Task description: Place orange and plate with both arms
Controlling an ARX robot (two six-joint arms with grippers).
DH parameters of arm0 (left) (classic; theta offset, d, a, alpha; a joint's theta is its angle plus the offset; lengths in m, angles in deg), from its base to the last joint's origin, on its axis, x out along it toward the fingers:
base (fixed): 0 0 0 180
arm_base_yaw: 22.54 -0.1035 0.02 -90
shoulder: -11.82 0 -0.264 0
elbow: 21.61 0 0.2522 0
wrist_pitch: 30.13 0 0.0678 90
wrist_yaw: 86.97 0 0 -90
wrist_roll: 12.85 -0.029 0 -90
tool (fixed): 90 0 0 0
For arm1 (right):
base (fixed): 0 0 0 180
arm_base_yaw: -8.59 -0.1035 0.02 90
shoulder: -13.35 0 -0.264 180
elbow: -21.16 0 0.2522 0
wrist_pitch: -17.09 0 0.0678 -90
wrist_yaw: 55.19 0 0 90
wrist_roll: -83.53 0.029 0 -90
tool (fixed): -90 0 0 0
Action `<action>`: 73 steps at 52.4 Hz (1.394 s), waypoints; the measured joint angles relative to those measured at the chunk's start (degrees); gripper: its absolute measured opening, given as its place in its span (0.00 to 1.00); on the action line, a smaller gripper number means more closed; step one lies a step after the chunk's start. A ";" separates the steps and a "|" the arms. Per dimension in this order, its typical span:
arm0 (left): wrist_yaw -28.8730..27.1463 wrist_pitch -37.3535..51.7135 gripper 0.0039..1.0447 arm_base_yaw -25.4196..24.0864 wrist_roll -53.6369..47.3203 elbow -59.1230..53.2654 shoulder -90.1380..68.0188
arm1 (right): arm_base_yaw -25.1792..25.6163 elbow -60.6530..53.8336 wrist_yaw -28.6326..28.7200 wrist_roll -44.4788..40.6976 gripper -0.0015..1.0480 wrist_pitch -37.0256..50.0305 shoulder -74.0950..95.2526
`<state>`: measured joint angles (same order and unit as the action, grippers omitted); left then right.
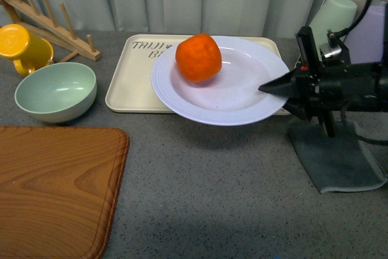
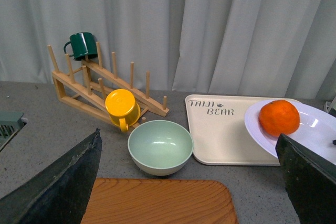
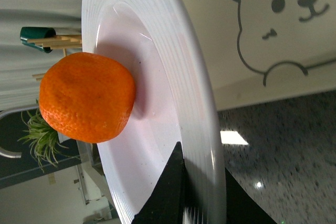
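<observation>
1 gripper carries the load. The right gripper (image 1: 270, 88) pinches the rim of the plate (image 1: 236, 98) at the plate's 3 o'clock. The right wrist view shows 1 finger (image 3: 169, 192) on the upper face of the rim and 1 on its underside.

The plate appears raised: it casts a shadow on the grey table (image 1: 212, 192) at its 6 o'clock edge. It overlaps the beige tray (image 1: 130, 83), and its 6 o'clock edge overhangs the tray's near side.

The orange (image 1: 198, 57) rests in the plate's well, offset toward 10 o'clock from the plate centre and well apart from the clamped rim section.

The left gripper (image 2: 188, 139) shows only in the left wrist view. Its 2 fingers (image 2: 58, 182) are spread wide with nothing between them.

Surrounding items, dial centred on the plate in the front view:
- 9 o'clock: mint-green bowl (image 1: 56, 91), upright, just beside the tray.
- 10 o'clock: yellow mug (image 1: 21, 47), against the wooden rack (image 1: 48, 19).
- 7 o'clock: wooden board (image 1: 57, 192), flat on the table.
- 4 o'clock: grey cloth (image 1: 339, 156), below the right arm.
</observation>
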<state>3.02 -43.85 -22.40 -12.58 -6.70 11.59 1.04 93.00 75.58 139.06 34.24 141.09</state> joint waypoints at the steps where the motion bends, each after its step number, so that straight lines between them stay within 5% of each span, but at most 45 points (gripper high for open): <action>1: 0.00 0.00 0.94 0.00 0.02 0.00 0.00 | -0.35 2.05 -0.42 0.00 0.04 -0.87 1.27; 19: 0.00 0.00 0.94 0.00 0.02 0.00 0.00 | -4.42 20.96 -3.72 2.21 0.04 -9.49 13.33; 39: 0.00 0.00 0.94 0.00 0.00 0.00 0.00 | -6.25 29.64 -6.14 1.14 0.04 -18.16 16.94; 49: 0.00 0.00 0.94 0.00 0.00 0.00 0.00 | -5.84 29.16 -6.78 -0.17 0.37 -18.69 16.81; 69: 0.00 0.00 0.94 0.00 0.00 0.00 0.00 | -5.05 24.90 -7.02 -2.32 0.89 -18.45 12.55; 73: 0.00 0.00 0.94 0.00 0.00 0.00 0.00 | -4.98 23.89 -8.79 -4.00 0.93 -19.02 10.29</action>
<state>3.02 -43.85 -22.40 -12.58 -6.70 11.59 -3.94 116.89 66.79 135.06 15.23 151.38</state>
